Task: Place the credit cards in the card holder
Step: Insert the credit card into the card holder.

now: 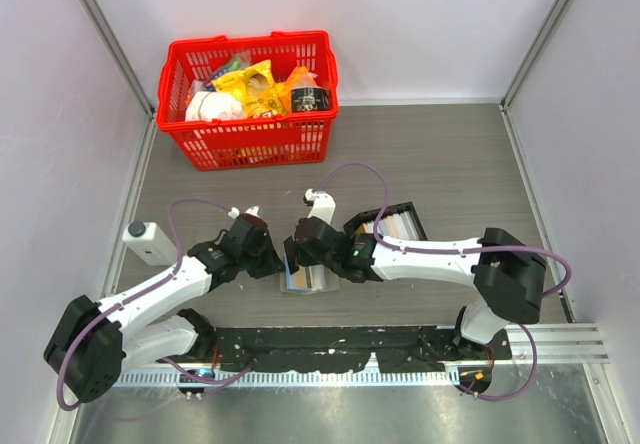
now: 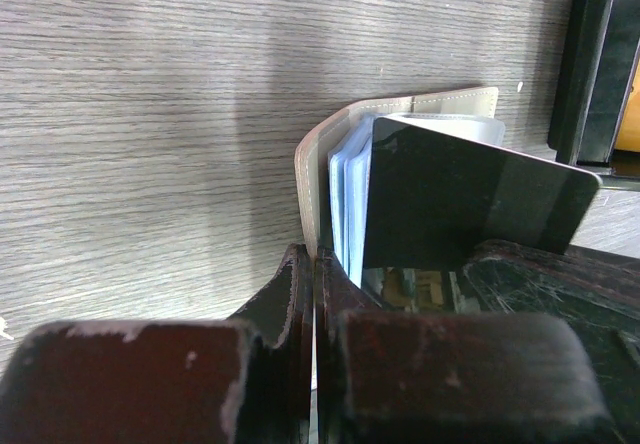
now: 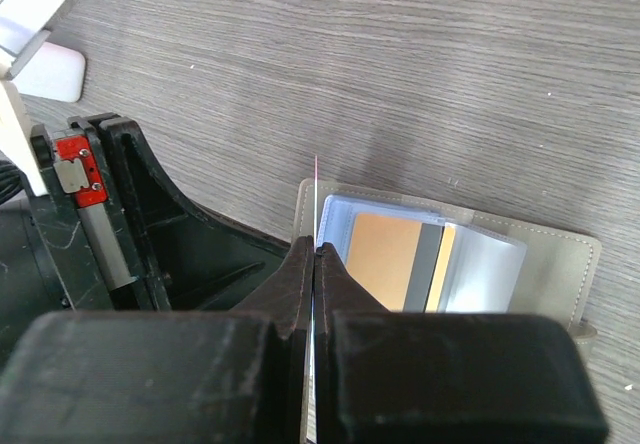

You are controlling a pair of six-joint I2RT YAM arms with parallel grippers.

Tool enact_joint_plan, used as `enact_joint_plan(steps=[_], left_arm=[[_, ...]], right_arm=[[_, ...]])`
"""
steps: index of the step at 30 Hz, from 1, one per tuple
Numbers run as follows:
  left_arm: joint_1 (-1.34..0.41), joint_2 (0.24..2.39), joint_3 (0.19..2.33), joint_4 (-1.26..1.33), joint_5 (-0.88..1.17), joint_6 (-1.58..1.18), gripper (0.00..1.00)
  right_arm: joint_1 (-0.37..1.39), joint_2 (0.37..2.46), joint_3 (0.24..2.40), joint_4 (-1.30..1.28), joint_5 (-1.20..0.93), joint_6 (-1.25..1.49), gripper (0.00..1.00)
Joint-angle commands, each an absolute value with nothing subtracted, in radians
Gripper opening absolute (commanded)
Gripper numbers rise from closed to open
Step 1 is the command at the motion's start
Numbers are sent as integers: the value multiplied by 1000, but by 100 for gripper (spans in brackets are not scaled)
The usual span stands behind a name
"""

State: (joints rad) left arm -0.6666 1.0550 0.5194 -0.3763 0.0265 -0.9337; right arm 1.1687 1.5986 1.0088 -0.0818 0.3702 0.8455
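The card holder (image 1: 312,280) lies open on the table between both grippers. Its grey-beige cover (image 2: 310,164) curls up, with pale blue pockets (image 2: 350,199) inside. My left gripper (image 2: 314,254) is shut on that cover's edge. My right gripper (image 3: 316,249) is shut on a credit card (image 3: 316,189), seen edge-on as a thin line over the holder's left rim. From the left wrist that card (image 2: 460,199) looks dark and glossy, standing upright beside the pockets. A tan-orange card with a grey stripe (image 3: 390,259) sits in one pocket. Both grippers (image 1: 272,262) (image 1: 296,260) nearly touch.
A black open tray (image 1: 408,214) holding more cards (image 1: 388,227) stands just right of the holder. A red basket (image 1: 250,42) full of packets is at the back left. A small white device (image 1: 150,242) lies near the left wall.
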Motion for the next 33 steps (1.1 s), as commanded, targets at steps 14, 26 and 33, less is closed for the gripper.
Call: enact_joint_plan(steps=[14,26,33], left_arm=[[-669,1022,512,-374,11,-933,0],[-669,1031,505,-370,9,-928,0],[-670,1063,468,-347,-31,-927,0]], right_arm=[[1209,1631,1063,-205,498,824,1],[1235,1637,1134,-367,606,805,1],[1200,1600,1017,-293,489,850,1]])
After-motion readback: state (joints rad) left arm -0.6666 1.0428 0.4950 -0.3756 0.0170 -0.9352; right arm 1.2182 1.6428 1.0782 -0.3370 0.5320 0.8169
